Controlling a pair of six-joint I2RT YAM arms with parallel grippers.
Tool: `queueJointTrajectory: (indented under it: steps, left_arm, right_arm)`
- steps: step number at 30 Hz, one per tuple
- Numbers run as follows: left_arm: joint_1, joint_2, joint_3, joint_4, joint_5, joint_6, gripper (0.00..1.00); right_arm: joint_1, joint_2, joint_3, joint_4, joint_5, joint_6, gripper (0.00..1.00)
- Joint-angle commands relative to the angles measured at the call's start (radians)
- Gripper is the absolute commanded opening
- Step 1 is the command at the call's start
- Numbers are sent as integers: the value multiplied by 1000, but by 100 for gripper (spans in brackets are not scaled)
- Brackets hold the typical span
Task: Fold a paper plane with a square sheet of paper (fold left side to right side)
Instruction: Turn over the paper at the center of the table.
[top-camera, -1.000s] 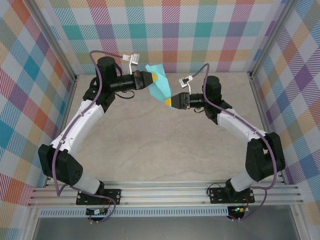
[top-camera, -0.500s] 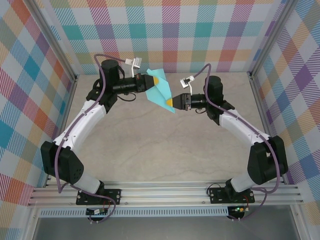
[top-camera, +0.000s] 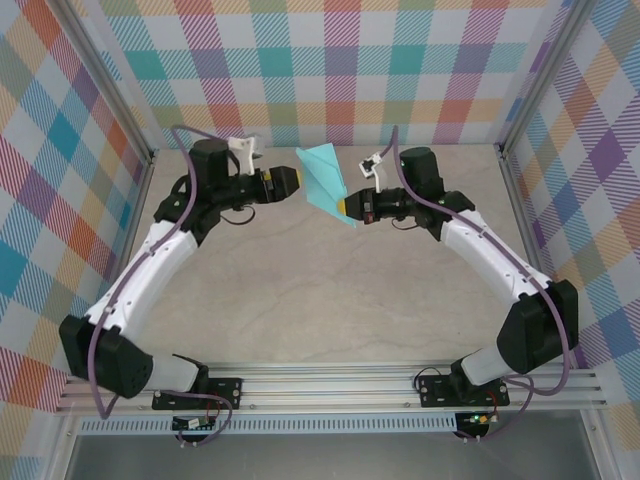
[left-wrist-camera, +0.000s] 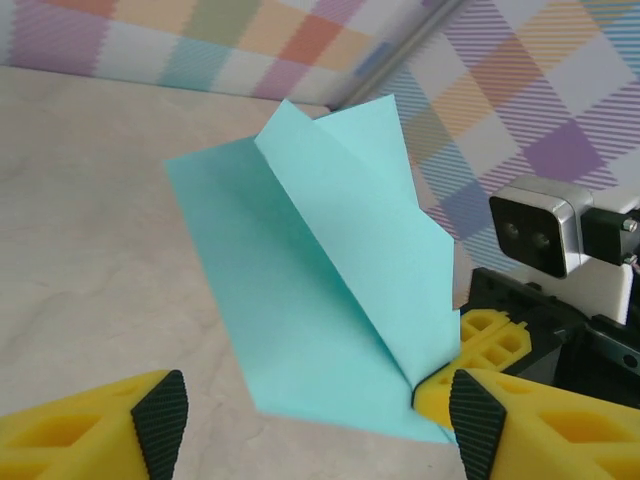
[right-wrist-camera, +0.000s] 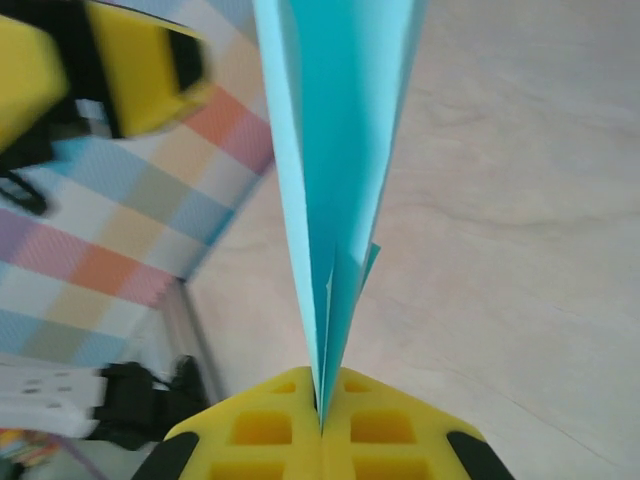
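Step in hand (judged): left-to-right fold, with the sheet held up for a re-grip. The paper (top-camera: 324, 180) sits upper centre of the top view, betw. both claws, near the back wall (top-camera: 330, 90). The right claw (top-camera: 349, 207) is clamped tight on the narrow end, layers pinched betw. its pads (right-wrist-camera: 270, 430). The left claw (top-camera: 295, 181) gapes wide and holds nothing, just beside the paper's wide end. Long axis runs upper left to lower right. The point faces lower right; the wide end fans open at upper left. Next move prob. requires the left claw to close on the loose flap w/o crumpling it, then carry it across w/ edges matched.
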Motion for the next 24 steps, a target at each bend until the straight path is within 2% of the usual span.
queueJointTrajectory:
  steps: [1, 5, 8, 9, 14, 24]
  left_arm:
    - [-9, -115, -85, -14, -255, 11, 76]
    - [-9, -238, -201, 2, -440, -39, 86]
    - [-9, -328, -262, -6, -552, -53, 95]
    - [-9, -350, -274, -7, -577, -53, 97]
    - [-7, -419, -308, -27, -667, -57, 100]
    - [-7, -385, -305, -18, -636, -79, 100]
  right_arm:
    - [66, 13, 70, -331, 418, -217, 0]
    - [185, 125, 137, -508, 958, -247, 0]
    - [249, 216, 165, -585, 1261, -218, 0]
    - [262, 241, 174, -605, 1322, -204, 0]
    - [311, 386, 244, -664, 1479, -169, 0]
    - [451, 720, 464, -745, 1531, -125, 2]
